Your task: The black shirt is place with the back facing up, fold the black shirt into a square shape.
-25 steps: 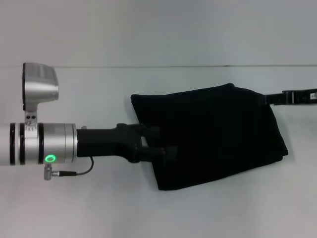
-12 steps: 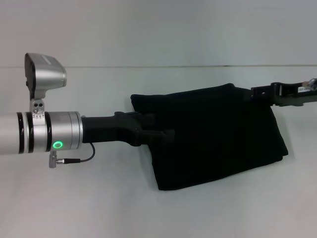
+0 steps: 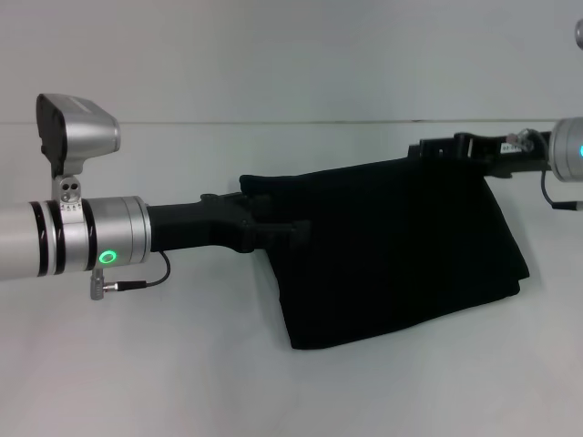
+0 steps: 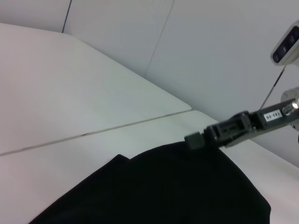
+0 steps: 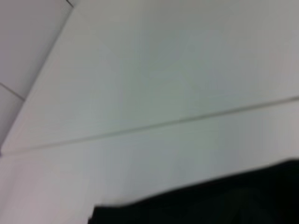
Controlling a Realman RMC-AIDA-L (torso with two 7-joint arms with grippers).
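Shirt: the plain black fabric T-shirt [image 3: 392, 250] is soft matt cloth, folded, its surface smooth with few creases (no sheen anywhere).
Worktop: the white table surface [image 3: 182, 382] looks smooth and faintly satin.
Left gripper: the black left gripper [image 3: 296, 232] looks like matt rigid plastic, on a brushed silver metal wrist.
Right gripper: the black right gripper [image 3: 428, 148] has the same dull finish.

White table [image 3: 182, 382], plain matte top, thin seam line across far part. Black shirt [image 3: 401, 255] lies on it, folded into rough rectangle, right of centre.
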